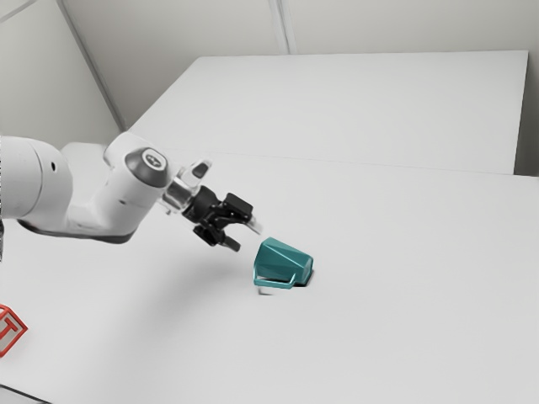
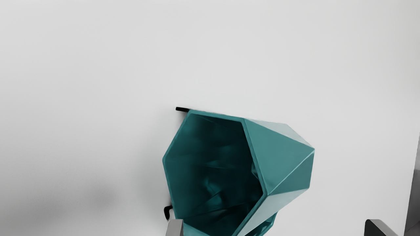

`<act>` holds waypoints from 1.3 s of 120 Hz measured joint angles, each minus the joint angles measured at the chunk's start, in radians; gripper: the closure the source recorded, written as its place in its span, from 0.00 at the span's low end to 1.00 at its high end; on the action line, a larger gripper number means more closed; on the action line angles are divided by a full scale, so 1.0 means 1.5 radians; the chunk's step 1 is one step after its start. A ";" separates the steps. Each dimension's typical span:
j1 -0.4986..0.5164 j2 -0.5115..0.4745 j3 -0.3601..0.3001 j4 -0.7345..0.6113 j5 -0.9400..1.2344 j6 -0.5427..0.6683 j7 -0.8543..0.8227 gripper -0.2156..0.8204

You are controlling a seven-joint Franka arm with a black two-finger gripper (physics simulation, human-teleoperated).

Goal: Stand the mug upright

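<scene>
In the exterior view, the teal mug (image 1: 285, 259) lies on its side on the white bench (image 1: 404, 337), its handle (image 1: 275, 284) low on the side facing this camera. A block (image 1: 10, 328) with red edges sits at the exterior view's left, cut off by the border, and a red letter "T" can be read on it. The arm (image 1: 93, 202) carries a round emblem (image 1: 153, 160) at a joint, too small to make out. The black hand (image 1: 245, 236) hangs just beside the mug, toward the exterior view's left, its fingers spread apart and pinching nothing.

In the wrist view, the mug's open mouth faces the camera, giving a look at the dark, faceted inner walls. Part of the handle shows near the fingertips. Two small black marks lie beside the rim. The hand (image 2: 273, 226) is spread wide. One fingertip overlaps the rim from this angle; whether it touches, I cannot tell. The other stands well apart from the mug.
</scene>
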 joint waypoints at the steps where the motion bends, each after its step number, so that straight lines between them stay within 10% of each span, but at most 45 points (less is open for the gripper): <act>1: 0.000 0.001 0.000 0.000 -0.005 0.001 0.003 0.21; 105: -0.022 0.099 -0.002 0.008 -0.219 0.008 0.197 0.21; 156: -0.031 0.099 -0.005 0.008 -0.241 0.007 0.232 0.47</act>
